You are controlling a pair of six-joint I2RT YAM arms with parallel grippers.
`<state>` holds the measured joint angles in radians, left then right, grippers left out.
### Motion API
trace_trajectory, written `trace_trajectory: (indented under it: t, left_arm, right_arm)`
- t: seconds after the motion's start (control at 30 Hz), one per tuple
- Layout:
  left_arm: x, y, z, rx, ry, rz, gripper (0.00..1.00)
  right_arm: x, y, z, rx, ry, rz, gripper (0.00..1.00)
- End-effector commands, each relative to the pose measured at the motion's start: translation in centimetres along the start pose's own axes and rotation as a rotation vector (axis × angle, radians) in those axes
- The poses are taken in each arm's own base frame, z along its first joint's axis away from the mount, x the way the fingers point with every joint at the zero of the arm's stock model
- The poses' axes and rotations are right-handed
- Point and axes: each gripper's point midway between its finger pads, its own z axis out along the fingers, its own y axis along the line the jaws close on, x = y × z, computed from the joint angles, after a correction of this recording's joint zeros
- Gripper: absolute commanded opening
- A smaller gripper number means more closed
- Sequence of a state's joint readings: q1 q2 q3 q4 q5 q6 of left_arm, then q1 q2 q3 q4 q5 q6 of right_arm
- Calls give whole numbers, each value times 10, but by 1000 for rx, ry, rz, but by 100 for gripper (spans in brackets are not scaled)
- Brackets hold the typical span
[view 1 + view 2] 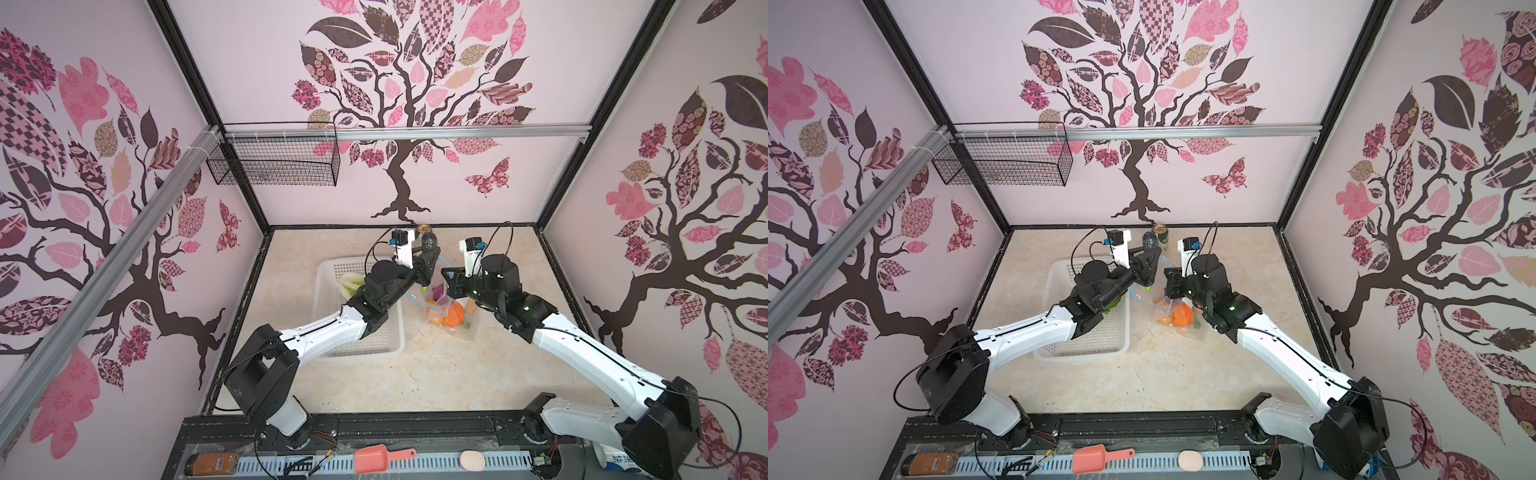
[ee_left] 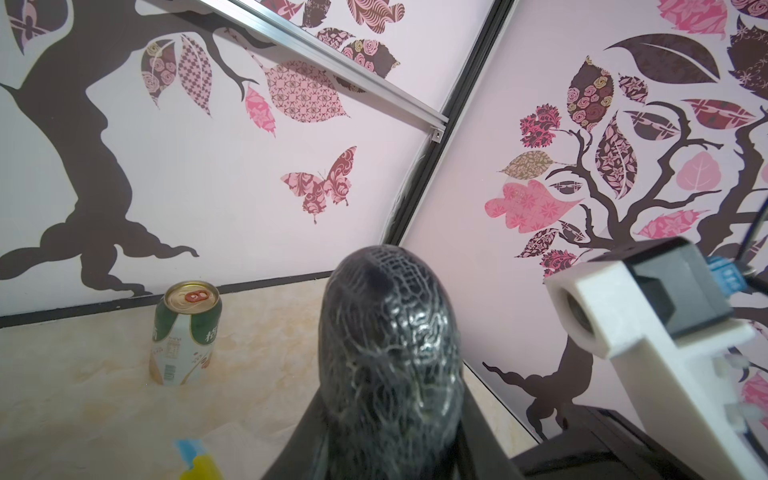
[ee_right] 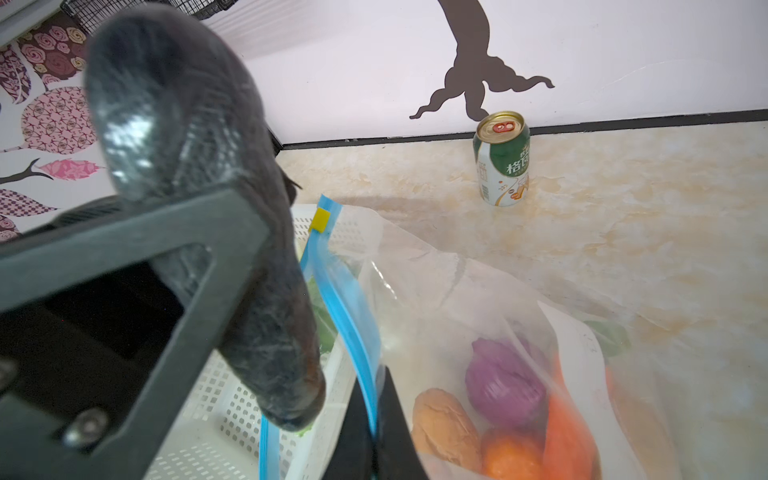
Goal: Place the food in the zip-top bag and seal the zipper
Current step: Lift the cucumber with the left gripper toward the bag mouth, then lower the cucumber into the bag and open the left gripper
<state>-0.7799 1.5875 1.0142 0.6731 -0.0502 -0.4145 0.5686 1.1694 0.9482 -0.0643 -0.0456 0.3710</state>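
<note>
Here, near to far from the robot's side: the white basket (image 1: 365, 336) lies at nine o'clock of the zip-top bag (image 3: 436, 282), with the lettuce (image 1: 348, 284) in it, not yet packed and partly behind the left arm; inside the bag lie the pumpkin (image 3: 511, 457), potato (image 3: 444, 424), carrot (image 3: 569, 432) and purple onion (image 3: 503, 382); the right gripper (image 3: 376, 399) has its jaws together on the blue zipper (image 3: 349, 316), raising one lip of the mouth; the left gripper (image 2: 386, 449) is clamped on the dark cucumber (image 2: 390, 345), jaws part-way apart around it, holding it steeply tilted at twelve o'clock of the mouth; the drink can (image 3: 500, 160) stands farther along that direction, by the back wall.

Risks, as judged: the cucumber's lower end hangs just beside the raised lip, seemingly on the basket side, so a release here may drop it into the basket or onto the strip; its length may bridge the mouth and jam; the pinch on a thin strip may slip, letting the mouth collapse.

Unclear: whether the cucumber's tip is within the mouth; the far lip; the left jaws, mostly behind the cucumber; the green pepper (image 3: 611, 336), only a haze behind the film; the yellow slider tab (image 3: 320, 220), whole only in the right wrist view.
</note>
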Motion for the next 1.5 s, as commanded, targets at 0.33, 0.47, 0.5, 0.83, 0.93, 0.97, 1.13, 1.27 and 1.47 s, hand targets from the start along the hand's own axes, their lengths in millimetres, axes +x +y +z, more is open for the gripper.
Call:
trace_trajectory:
  t: [0.33, 0.47, 0.5, 0.83, 0.93, 0.97, 1.13, 1.27, 1.47]
  left_arm:
    - [30, -22, -14, 12, 49, -36, 27]
    - [43, -12, -18, -45, 106, -94, 24]
    - [45, -10, -19, -58, 115, -102, 23]
    - [62, 11, -18, -228, 257, -131, 21]
    - [66, 10, -16, -232, 288, -140, 22]
    - [67, 9, -15, -229, 299, -141, 22]
    - [78, 6, -9, -231, 379, -121, 28]
    - [89, 2, -3, -211, 437, -114, 31]
    - [104, 4, 5, -239, 526, -95, 41]
  right_arm:
    - [-30, -3, -8, 59, -77, 41, 0]
    - [-31, -7, -9, 72, -92, 57, 0]
    - [-31, -6, -9, 65, -94, 59, 0]
    - [-26, -5, -11, 38, -108, 55, 0]
    - [-20, -5, -8, 30, -90, 54, 0]
    - [-18, -4, -6, 26, -83, 50, 0]
    - [-14, 2, -5, -17, -78, 33, 0]
    - [-13, 4, -6, -35, -80, 17, 0]
    - [-8, 7, -7, -57, -66, -1, 0]
